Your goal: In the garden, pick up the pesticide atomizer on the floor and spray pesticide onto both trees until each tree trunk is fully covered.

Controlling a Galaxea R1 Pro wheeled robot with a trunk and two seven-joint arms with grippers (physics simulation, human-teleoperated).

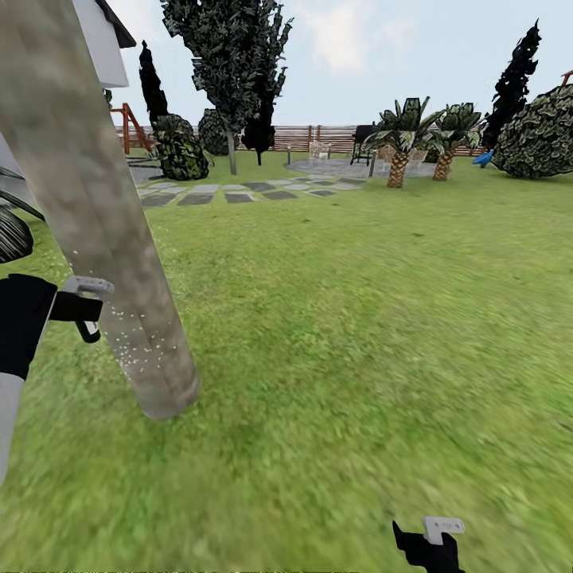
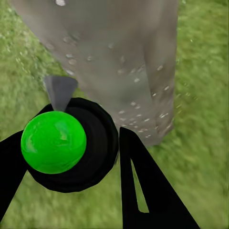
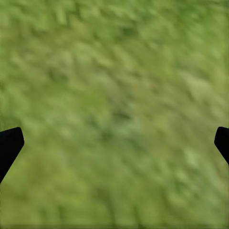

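A: Item: lettering, labels, brands, numbers, signs. Anything to enter?

B: Nil. No readable text in any view.

A: The tree trunk (image 1: 95, 231)?

B: Mottled bark with pale specks, no marks or tags.

A: The green-topped sprayer (image 2: 53, 141)?

B: Plain green ball on a black body; no label or brand legible.

A: The fence (image 1: 318, 137) and the house wall (image 1: 99, 40)?

B: No signs or numbers legible.

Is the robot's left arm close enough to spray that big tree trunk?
Probably yes. The left end effector holds the atomizer right beside the tree trunk, nothing lies between them, and white droplets already speckle the bark.
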